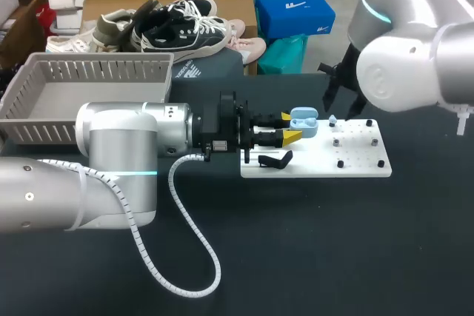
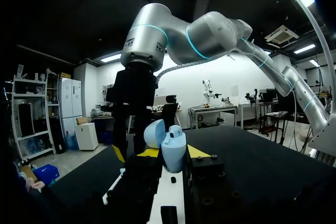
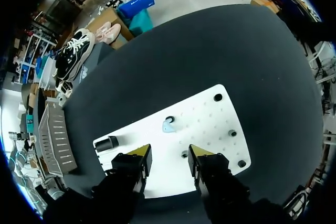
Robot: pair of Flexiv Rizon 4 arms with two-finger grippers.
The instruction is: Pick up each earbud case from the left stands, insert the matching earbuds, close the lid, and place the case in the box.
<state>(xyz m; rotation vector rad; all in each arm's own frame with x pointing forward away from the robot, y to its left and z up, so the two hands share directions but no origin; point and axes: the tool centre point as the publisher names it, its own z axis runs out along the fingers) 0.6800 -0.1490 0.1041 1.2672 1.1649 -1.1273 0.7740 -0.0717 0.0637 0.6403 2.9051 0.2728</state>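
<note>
Earbud case: held just right of centre in the head view, above the left end of the white board; lid hinged open.
Left gripper: yellow tips pressed against two sides of the case, nothing else gripped.
Right gripper: fingers set apart with nothing between them, poised over the board; a loose earbud lies ahead of the tips.
Box: upper left of the head view, well apart from the case.
Risk, pick: the earbud is judged small, rounded and glossy, so an off-centre pinch could squirt it across the board (or off it).
Risk, insertion: if the earbud is pressed in askew, the smooth shell could be twisted in the left grip.
Risk, clearance: the two grippers are close together, so contact between them is possible.
Materials: case of pale blue smooth plastic, pebble-shaped; board flat and white, dotted with dark pegs; box of grey slatted plastic; table surface matte black.
</note>
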